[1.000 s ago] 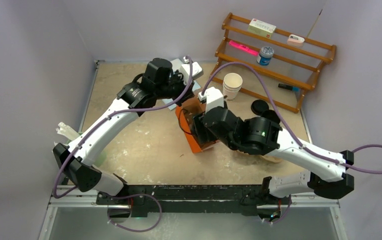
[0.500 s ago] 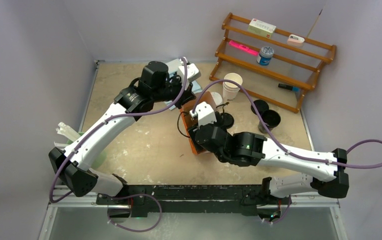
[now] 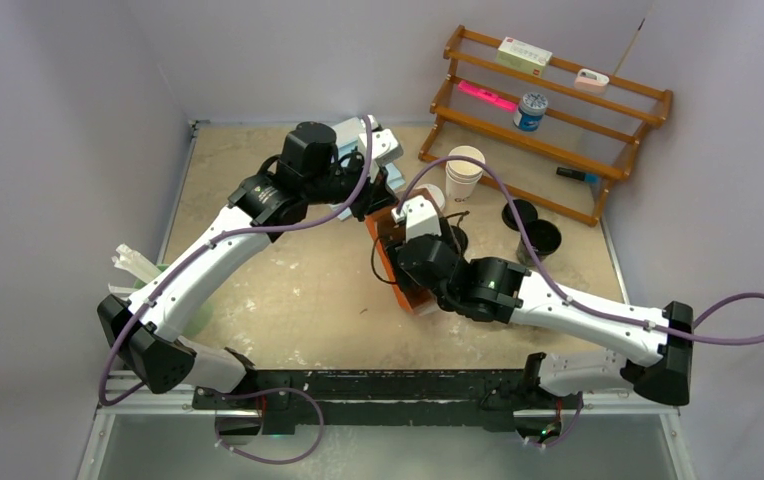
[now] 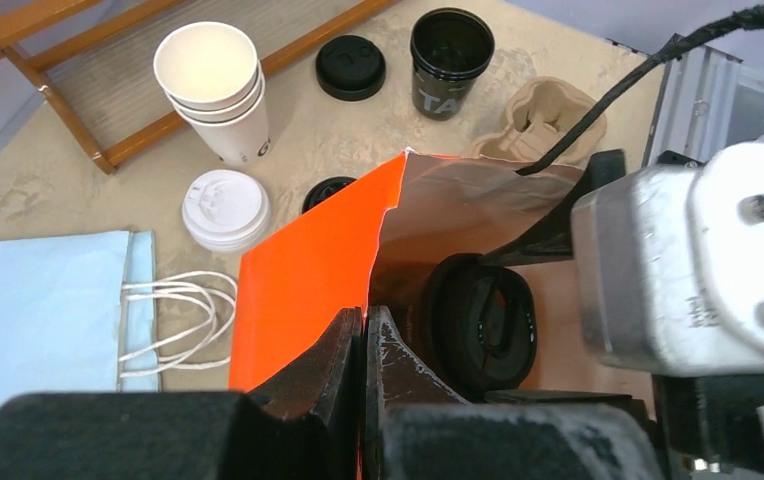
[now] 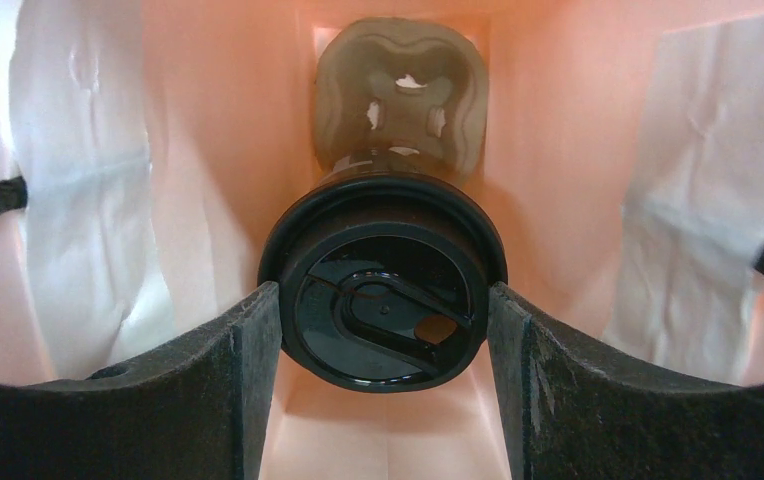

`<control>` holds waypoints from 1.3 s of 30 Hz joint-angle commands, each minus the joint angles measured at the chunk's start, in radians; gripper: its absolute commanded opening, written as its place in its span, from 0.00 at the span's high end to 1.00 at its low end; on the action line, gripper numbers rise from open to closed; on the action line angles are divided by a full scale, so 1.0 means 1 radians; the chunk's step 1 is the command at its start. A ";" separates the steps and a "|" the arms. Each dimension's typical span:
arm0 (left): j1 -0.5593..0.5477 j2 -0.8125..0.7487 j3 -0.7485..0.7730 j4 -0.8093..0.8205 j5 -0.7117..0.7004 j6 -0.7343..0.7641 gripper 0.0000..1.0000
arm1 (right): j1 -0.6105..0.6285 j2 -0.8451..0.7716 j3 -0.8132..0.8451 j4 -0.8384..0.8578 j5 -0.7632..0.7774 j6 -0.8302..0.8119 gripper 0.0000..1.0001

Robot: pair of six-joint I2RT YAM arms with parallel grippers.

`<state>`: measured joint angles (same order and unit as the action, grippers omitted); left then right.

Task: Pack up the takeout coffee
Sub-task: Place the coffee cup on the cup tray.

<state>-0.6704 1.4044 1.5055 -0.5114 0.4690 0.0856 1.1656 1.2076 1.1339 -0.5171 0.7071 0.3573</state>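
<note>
Deep in the mouth of an orange paper bag [image 4: 298, 290], the right gripper [image 5: 383, 305] carries a lidded black cup [image 5: 383, 270], its two fingers spread wide and pressed against opposite sides of the rim, lid facing the wrist camera. The grip appears chosen so the cup can go in base first. The left gripper [image 4: 365, 335] is pinched tight on the bag's upper edge, a hold that seems meant to keep the mouth open and stop the paper folding in on the incoming cup. At the far end of the bag, just beyond the cup, lies a pulp carrier [image 5: 398, 95] that is likely the seat it is headed for; the cup appears not yet settled in it. Out on the table [image 3: 288, 290], apart from the bag, an open black cup [image 4: 451, 50] stands beside a loose black lid [image 4: 350, 67], both untouched and probably next in line, with a stack of white cups [image 4: 213, 90] nearby. Packing looks roughly half done, and the bag's walls sit close on either side of the wide grip — little room for drift
</note>
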 commanded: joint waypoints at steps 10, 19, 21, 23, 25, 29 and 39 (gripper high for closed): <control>-0.004 0.018 0.075 0.051 0.066 -0.058 1.00 | -0.007 0.033 -0.105 0.107 0.005 -0.011 0.93; -0.011 0.034 0.096 0.026 0.115 -0.078 1.00 | -0.006 0.086 -0.116 0.133 0.034 -0.014 0.93; -0.012 0.034 0.094 0.017 0.125 -0.078 1.00 | -0.007 0.099 -0.114 0.143 0.051 -0.013 0.94; -0.014 0.037 0.097 0.004 0.135 -0.078 1.00 | -0.009 0.113 -0.110 0.156 0.066 -0.019 0.94; -0.014 0.038 0.100 -0.002 0.145 -0.078 1.00 | -0.010 0.130 -0.104 0.161 0.073 -0.022 0.94; -0.014 0.044 0.109 -0.008 0.159 -0.078 1.00 | -0.010 0.160 -0.099 0.155 0.088 -0.012 0.95; -0.014 0.058 0.113 -0.024 0.164 -0.105 1.00 | -0.048 0.179 -0.105 0.159 0.068 -0.017 0.96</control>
<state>-0.6754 1.4609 1.5707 -0.5377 0.5835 0.0093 1.1427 1.3750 1.0168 -0.3611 0.7628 0.3462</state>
